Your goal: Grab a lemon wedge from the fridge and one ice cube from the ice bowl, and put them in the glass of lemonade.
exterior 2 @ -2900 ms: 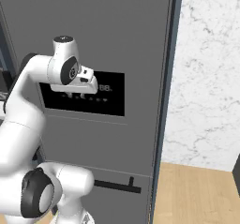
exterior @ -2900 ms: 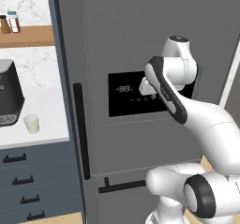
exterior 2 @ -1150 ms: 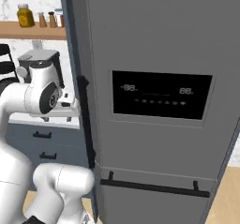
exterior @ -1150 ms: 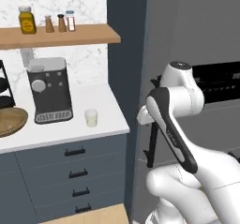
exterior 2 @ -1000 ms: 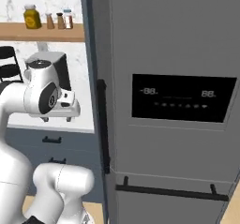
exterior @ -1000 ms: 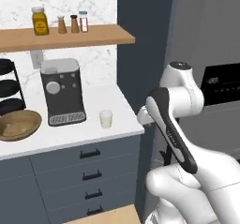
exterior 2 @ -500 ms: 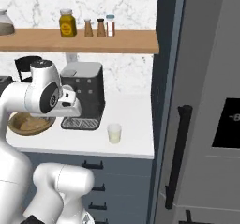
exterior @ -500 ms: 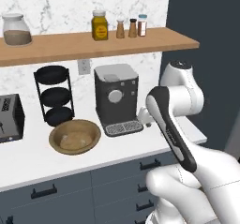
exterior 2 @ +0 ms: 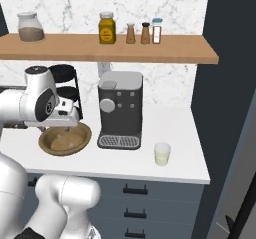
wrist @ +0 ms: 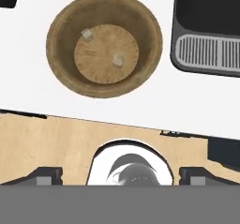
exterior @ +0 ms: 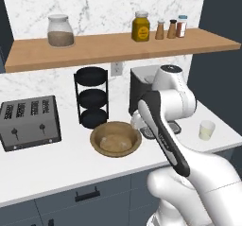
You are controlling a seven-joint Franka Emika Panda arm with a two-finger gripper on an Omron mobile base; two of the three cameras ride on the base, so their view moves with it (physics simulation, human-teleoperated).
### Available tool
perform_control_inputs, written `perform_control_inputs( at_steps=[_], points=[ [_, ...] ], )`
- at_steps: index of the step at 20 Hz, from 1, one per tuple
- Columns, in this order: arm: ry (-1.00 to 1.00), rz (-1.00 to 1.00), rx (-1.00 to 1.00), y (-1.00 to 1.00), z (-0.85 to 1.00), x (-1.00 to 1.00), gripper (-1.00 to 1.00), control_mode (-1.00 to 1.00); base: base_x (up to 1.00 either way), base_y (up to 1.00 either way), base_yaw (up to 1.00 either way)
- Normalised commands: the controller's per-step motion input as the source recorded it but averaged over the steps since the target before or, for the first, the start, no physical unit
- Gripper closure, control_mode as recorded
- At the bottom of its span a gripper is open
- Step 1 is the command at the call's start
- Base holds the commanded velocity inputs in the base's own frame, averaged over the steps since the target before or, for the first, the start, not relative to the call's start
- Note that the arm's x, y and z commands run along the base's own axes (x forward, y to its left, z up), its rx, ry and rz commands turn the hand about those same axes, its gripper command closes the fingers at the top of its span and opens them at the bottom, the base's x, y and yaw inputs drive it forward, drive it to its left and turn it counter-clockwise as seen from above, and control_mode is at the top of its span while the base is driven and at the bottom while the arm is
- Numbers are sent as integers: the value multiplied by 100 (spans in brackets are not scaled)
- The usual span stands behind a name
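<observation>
Left base view: the base has driven left off the tall dark grey fridge front; the white worktop point(exterior: 56, 161) now faces the robot. The wide shallow brown wooden ice bowl point(exterior: 116, 139) sits mid-worktop, in front of the black three-tier round rack point(exterior: 92, 97); the small pale translucent glass of lemonade point(exterior: 206, 130) stands at the right end. Right base view: the bowl point(exterior 2: 65, 139) lies left of the black coffee machine point(exterior 2: 120, 115), the glass point(exterior 2: 162, 154) right of it and nearer. Hand view: the pincer point(wrist: 120, 174) hangs wide open and empty above the worktop's near edge; two pale ice cubes point(wrist: 117, 61) lie in the bowl. Lemon wedge not visible; judged: ice pickup comes next.
</observation>
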Motion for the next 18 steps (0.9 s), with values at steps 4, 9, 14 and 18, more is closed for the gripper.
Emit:
perform_control_inputs(
  at_steps=[4,9,14,18],
  points=[
    [2,0,0,100,-57,16,-100,-100,0,0,0],
    [3,0,0,71,-44,57,-100,-100,0,0,0],
    [2,4,0,0,-23,55,-100,-100,0,0,0],
    [5,0,-2,0,-18,49,-100,-100,0,0,0]
  ],
)
